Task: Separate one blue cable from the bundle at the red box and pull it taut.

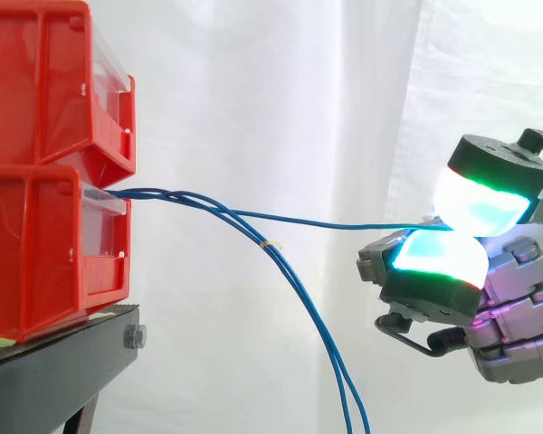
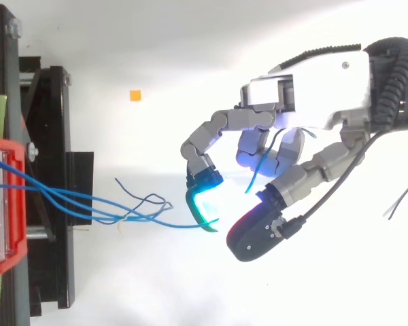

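Observation:
Several blue cables point(image 1: 294, 280) come out of the front of the lower red bin point(image 1: 36, 253) at the left. One blue cable point(image 1: 344, 223) has left the bundle and runs almost straight to the right, into my hand point(image 1: 516, 303). It is pinched between two glowing fingertips point(image 1: 481, 204), one above and one below. The other cables droop down and out of view at the bottom, joined by a small pale tie point(image 1: 271, 244). From above, my hand point(image 2: 306, 102) reaches in from the right, and its cyan fingertip point(image 2: 204, 197) meets the cable's far end.
A second red bin point(image 1: 45, 81) sits on top of the lower one, both on a black stand point(image 1: 54, 362). A white curtain hangs behind. A small orange square point(image 2: 134, 95) lies on the white floor. Loose thin wire ends point(image 2: 146, 200) curl between the stand and my hand.

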Controlling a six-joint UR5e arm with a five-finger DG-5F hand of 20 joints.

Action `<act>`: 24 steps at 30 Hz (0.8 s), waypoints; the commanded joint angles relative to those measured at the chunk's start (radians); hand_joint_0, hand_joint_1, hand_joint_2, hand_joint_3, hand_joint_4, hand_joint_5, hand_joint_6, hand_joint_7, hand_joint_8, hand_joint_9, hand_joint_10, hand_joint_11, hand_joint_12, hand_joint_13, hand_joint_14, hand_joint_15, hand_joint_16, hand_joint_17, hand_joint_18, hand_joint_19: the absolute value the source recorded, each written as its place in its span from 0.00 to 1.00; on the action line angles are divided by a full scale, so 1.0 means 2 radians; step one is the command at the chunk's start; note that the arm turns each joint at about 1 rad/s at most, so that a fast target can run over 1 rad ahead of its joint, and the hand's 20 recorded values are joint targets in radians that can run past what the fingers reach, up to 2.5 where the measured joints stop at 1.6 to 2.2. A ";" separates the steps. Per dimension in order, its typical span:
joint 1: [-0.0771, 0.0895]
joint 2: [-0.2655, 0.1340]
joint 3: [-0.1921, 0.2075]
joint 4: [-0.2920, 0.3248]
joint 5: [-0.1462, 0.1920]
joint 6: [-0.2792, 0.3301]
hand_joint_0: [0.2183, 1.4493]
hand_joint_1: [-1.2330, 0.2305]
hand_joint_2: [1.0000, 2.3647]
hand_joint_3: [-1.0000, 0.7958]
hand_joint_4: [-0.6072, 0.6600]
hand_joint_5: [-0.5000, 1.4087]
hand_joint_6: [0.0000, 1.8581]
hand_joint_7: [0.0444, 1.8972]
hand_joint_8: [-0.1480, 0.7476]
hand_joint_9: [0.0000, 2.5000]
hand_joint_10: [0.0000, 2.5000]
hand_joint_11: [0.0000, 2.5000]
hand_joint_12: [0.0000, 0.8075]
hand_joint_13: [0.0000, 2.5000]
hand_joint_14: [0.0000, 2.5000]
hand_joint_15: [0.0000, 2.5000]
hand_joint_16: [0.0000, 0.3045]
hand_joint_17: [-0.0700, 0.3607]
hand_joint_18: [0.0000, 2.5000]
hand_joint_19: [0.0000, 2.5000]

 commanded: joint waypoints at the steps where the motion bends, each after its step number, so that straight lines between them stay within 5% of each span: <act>1: 0.000 0.000 0.000 0.000 0.000 0.000 0.31 0.35 0.01 0.54 0.53 0.19 0.46 0.70 0.54 0.46 0.69 0.70 0.48 0.42 0.73 0.68 0.18 0.45 0.59 0.58; 24: 0.000 0.000 0.000 0.000 0.000 0.000 0.31 0.35 0.01 0.55 0.53 0.19 0.46 0.70 0.54 0.46 0.69 0.69 0.48 0.43 0.71 0.68 0.19 0.46 0.59 0.55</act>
